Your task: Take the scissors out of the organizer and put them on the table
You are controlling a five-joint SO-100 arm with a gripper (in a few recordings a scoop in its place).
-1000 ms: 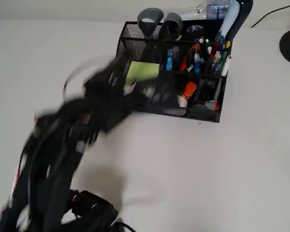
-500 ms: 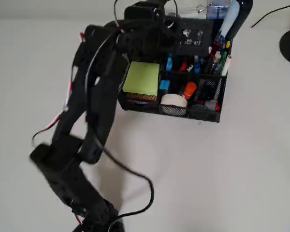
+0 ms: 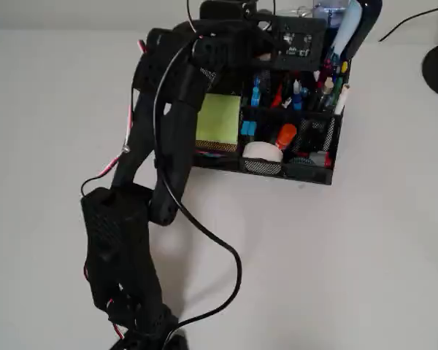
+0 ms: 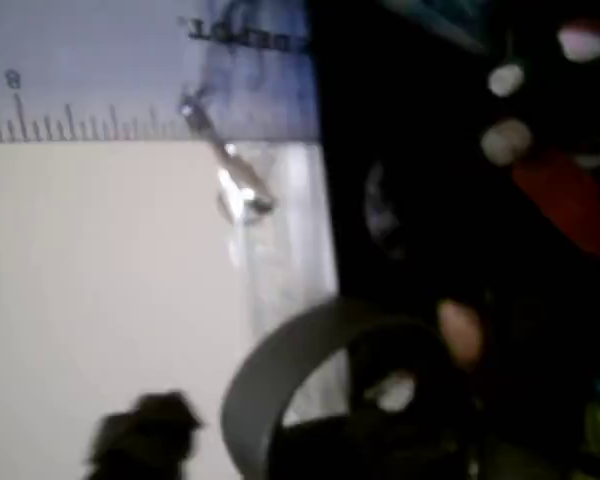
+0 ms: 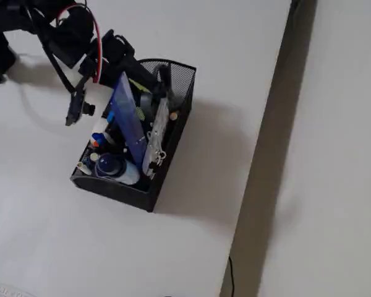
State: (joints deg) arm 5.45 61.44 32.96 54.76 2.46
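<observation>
Only the wrist view reveals a scissors (image 4: 280, 380) handle beside the claw.

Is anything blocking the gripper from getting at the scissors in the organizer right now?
Nothing visible does. In the wrist view a grey scissors handle loop sits close below the camera with no object across it. In the overhead view the arm covers the organizer's back corner, so the gripper's jaws can't be judged.
</observation>
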